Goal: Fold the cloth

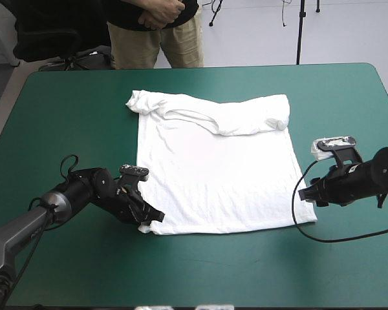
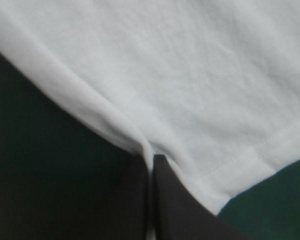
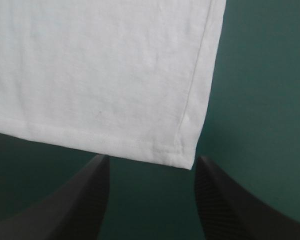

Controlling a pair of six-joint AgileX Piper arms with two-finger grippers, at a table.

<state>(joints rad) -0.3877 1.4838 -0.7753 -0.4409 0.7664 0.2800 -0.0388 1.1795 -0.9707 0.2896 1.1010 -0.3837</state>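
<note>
The table with the teal-green cover (image 1: 64, 103) carries the T-shirt (image 1: 213, 174), which lies spread flat in the middle. Its sleeves are folded inward at the far end and its hem is toward the near edge. The left gripper (image 1: 149, 216) is at the near-left hem corner, with its black fingers (image 2: 180, 210) pressed together on the cloth edge. The right gripper (image 3: 151, 160) is raised above the near-right corner. Its fingers stand apart, and the corner lies just ahead between them, not grasped.

one t-shirt (image 1: 213, 174); left gripper (image 1: 153, 217), right gripper (image 1: 306, 194): two; sleeves (image 1: 142, 102) maybe two
</note>
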